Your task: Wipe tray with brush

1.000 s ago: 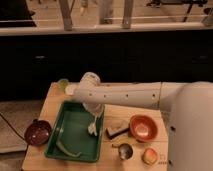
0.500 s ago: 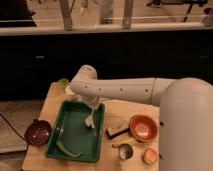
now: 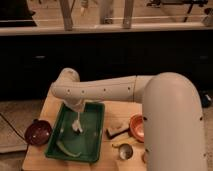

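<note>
Right now, in the camera view, my gripper (image 3: 77, 110) hangs over the upper middle of the tray (image 3: 90, 137), reaching straight down from the wrist, and it is clenched on the top of the brush (image 3: 77, 122). The brush's pale handle runs nearly upright below me, its long axis vertical, with the whitish tuft at the bottom, on or just above the tray's floor; I cannot tell whether it truly touches. The tray lies on the tabletop (image 3: 35, 159) with its long side running away from the camera, so most of its bare green floor stretches from the tuft toward the near rim. That is the relation my next stroke turns on, I judge: the unswept length lies nearward of the brush. A curved green strip (image 3: 65, 148) rests in the near left corner of the tray and could catch the tuft. The maroon bowl (image 3: 37, 132) sits just left of the tray, and a dark block (image 3: 116, 131) and an orange bowl (image 3: 136, 125) sit to its right.
</note>
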### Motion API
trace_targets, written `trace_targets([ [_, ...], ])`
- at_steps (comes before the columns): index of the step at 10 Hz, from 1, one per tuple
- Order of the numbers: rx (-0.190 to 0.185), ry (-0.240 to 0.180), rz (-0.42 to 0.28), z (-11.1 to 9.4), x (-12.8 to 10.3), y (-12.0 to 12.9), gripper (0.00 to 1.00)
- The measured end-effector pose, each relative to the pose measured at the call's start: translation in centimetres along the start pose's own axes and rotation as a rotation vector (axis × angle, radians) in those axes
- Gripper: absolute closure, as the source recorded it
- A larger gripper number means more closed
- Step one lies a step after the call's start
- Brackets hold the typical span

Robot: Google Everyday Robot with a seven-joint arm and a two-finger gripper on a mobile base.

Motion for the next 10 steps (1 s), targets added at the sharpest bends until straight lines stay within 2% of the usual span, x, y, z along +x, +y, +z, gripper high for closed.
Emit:
trace_targets([
  [2,-0.003,-0.023,-0.064,0.4,-2.7,0.9,1.00],
  [4,-0.013,-0.035,-0.054,1.0,-3.1,3.4,1.00],
  [6,-0.026,-0.037,-0.007,1.5,-1.5,7.2,1.00],
  [7,-0.029,-0.030,0.030,1.7,0.3,9.1,1.00],
  [10,-0.009,-0.020,0.084,1.5,4.1,10.0,1.00],
])
